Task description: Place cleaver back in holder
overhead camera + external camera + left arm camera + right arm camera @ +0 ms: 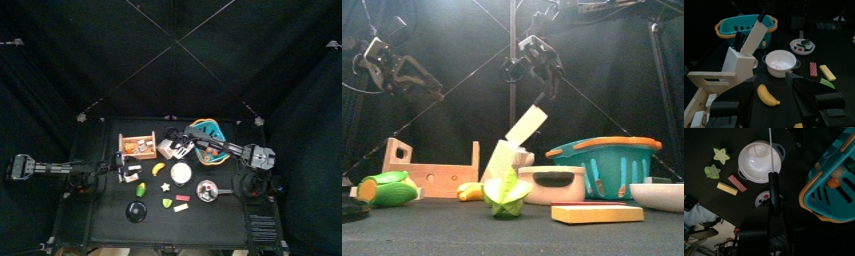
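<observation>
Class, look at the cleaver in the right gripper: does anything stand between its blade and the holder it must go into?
Nothing visible does. The cleaver slants down from the right gripper, blade tip already at the top of the holder. The white pot stands beside the holder, apart.

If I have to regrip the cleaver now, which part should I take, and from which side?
Take the black handle, coming from above. The cleaver leans with its blade's lower end at the holder, so the handle is the free upper end. The right gripper is clamped on it there.

Two black jointed arms (cables trailing), two-jawed hands.
</observation>
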Controlling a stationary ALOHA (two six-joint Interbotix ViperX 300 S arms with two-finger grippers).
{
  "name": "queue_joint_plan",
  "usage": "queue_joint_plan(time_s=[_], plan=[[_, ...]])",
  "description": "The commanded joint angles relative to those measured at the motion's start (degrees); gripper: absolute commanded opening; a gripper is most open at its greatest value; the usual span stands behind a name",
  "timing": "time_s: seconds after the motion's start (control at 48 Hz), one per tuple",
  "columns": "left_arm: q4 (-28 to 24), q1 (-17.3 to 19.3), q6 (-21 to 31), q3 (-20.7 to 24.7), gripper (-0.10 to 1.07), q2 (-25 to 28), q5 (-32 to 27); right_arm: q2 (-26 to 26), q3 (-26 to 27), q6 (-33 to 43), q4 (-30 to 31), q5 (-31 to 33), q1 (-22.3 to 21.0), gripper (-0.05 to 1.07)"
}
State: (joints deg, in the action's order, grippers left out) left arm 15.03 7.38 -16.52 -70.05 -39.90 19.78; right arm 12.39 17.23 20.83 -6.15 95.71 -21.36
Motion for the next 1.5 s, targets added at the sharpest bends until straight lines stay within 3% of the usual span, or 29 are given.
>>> queue_joint_plan(time_s=[0.0,1.229,1.479], plan=[[0.00,0.00,0.00,0.62,0.85,0.09,0.18,-0.97,1.85,-0.09,-0.18,0.09,-0.35,0.38],[0.00,0.00,0.00,0.44,0.85,0.09,-0.35,3.25,6.68,-0.09,3.34,-1.76,-0.97,0.39],[0.00,0.00,0.00,0.35,0.85,0.09,-0.35,3.25,6.68,-0.18,4.66,-4.31,-0.88,0.50]])
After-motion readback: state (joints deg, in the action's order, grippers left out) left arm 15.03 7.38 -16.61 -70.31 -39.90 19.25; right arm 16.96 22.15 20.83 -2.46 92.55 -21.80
